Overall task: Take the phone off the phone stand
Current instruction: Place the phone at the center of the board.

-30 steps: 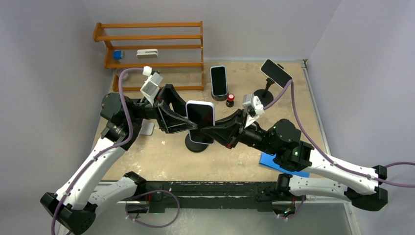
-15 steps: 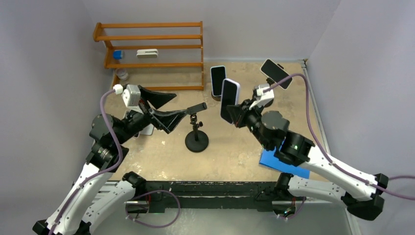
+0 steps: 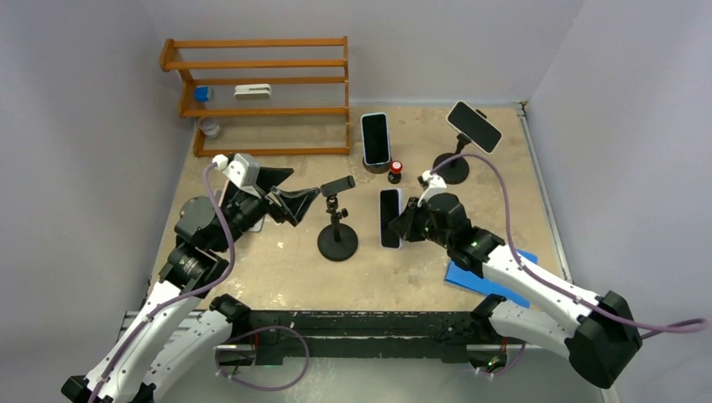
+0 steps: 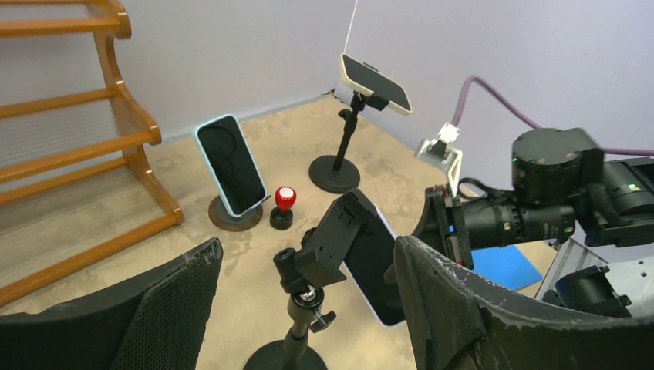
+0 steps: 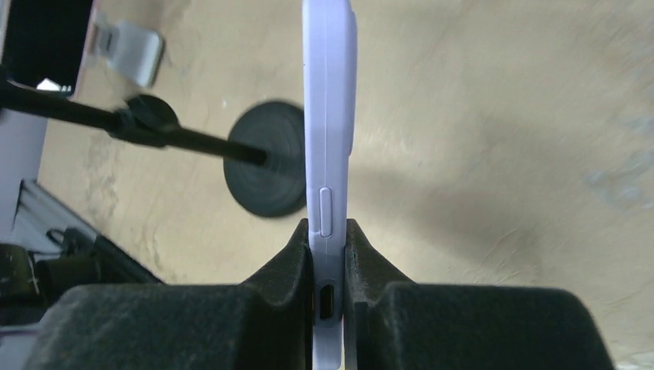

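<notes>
The phone (image 3: 390, 218), dark screen in a pale case, is off the phone stand (image 3: 338, 228) and sits just to the stand's right, near the middle of the worktop (image 3: 277, 277). From the top camera, the right gripper (image 3: 404, 225) clamps the phone's right end. The left gripper (image 3: 287, 198) hangs to the left of the stand, jaws spread wide and holding nothing. A wooden rack (image 3: 260, 84) stands at the far left corner. A second phone (image 3: 376, 138) leans on a round base by the far edge, with a red knob (image 3: 395, 169) beside it. A third phone (image 3: 473, 126) sits on a tall stand near the far right corner. A blue pad (image 3: 491, 284) lies by the near right edge.

From the left wrist camera, the wide-set fingers (image 4: 177, 301) frame the stand's black clamp. The phone (image 4: 374, 270) tilts just behind it, apart from it, pinched by the right gripper (image 4: 423, 231).

From the right wrist camera, the phone (image 5: 329, 131) shows edge-on, squeezed between both black fingers (image 5: 281, 270). The stand's round base is beyond it. Whether the phone touches the worktop cannot be told.
</notes>
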